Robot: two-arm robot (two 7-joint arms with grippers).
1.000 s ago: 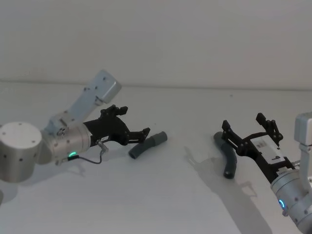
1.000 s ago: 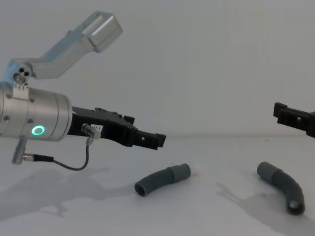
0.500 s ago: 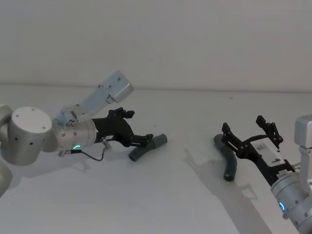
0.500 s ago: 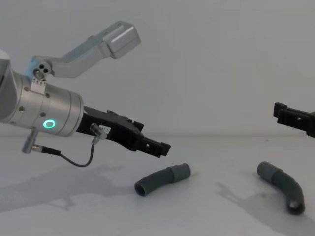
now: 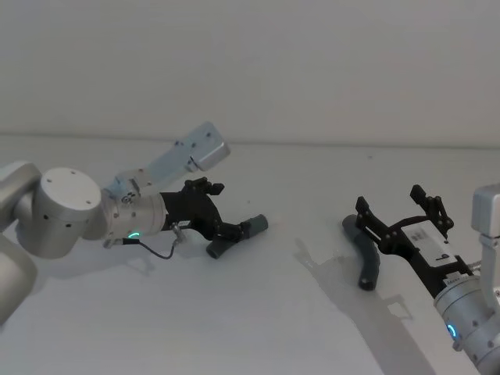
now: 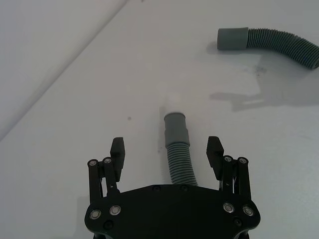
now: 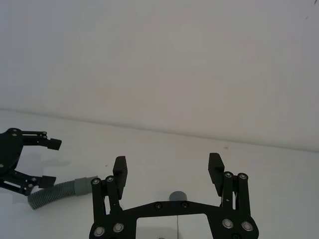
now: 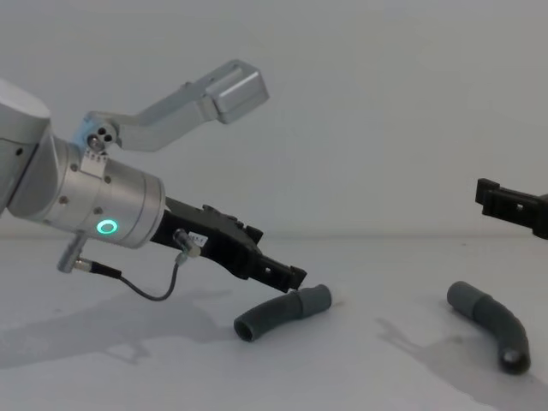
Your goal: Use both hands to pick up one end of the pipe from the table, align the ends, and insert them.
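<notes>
- Straddling the left pipe piece (image 6: 175, 144), my left gripper (image 6: 166, 146) tilts down toward the surface (image 5: 258, 328). Its jaws are released, one on either side of the ribbed tube just behind the collar, and neither presses it.
- I judge this placement deliberate: a hold behind the collar would leave the white tip (image 6: 173, 99) free to enter its mate.
- My right gripper (image 5: 391, 199) hovers above the right pipe piece (image 5: 366, 254), jaws released and empty.
- The right pipe piece lies on the surface, well apart from the left one. Its socket collar (image 6: 233, 38) is at the end nearer the left piece.
- Both pieces rest flat and nothing is lifted. In my judgement the next step is to close on the left piece, and a grip too near the tip could block insertion.
</notes>
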